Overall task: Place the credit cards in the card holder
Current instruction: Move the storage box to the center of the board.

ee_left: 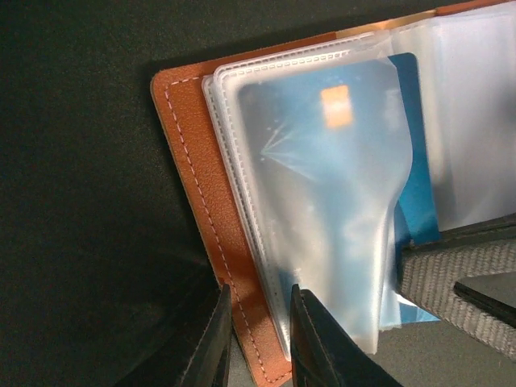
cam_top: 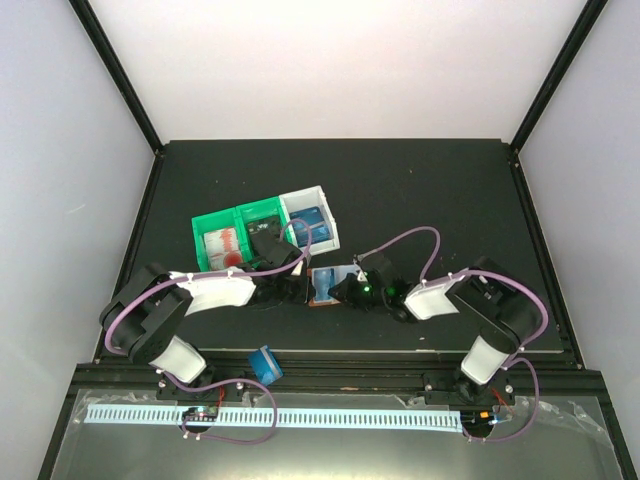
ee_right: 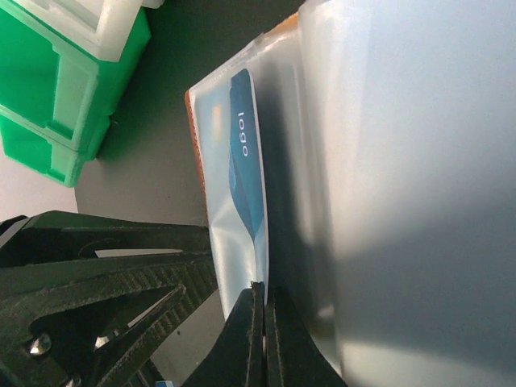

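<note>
Left end effector (ee_left: pixel 260 326) pinches the leather edge of the card holder (ee_left: pixel 193 161), steadying it. Right end effector (ee_right: pixel 264 326), nearly closed, holds a blue credit card (ee_right: pixel 242 145) partly inside a clear pocket (ee_left: pixel 322 210).

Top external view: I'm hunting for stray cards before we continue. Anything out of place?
Yes: a small blue object, possibly a card, lies askew at the near edge of the table by the left arm, apart from the card holder.

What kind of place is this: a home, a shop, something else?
Probably a robot test cell in a lab: a black table walled by white panels on black frame posts, with left arm and right arm bolted at its near edge.
</note>
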Controlling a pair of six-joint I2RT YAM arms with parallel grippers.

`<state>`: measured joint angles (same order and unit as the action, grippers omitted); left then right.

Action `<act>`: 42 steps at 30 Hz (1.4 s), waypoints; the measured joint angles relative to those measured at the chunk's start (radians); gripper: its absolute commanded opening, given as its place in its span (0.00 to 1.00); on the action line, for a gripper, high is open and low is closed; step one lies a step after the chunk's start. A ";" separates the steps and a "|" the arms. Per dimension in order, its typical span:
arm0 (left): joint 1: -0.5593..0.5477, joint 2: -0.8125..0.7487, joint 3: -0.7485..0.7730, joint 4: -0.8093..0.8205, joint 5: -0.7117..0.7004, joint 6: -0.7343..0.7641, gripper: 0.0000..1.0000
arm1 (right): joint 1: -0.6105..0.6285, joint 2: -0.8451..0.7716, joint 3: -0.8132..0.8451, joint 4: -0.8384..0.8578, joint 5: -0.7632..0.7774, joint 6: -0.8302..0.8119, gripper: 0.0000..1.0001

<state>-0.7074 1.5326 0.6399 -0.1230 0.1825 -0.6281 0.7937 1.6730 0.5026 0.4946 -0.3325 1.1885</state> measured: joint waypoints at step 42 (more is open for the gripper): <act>0.013 -0.135 0.021 -0.166 -0.011 0.052 0.45 | 0.050 -0.159 0.225 -0.517 0.104 -0.272 0.30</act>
<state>-0.6941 1.3975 0.6613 -0.2893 0.1711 -0.5758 0.8436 1.5143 0.7273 -0.0223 -0.2283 0.9161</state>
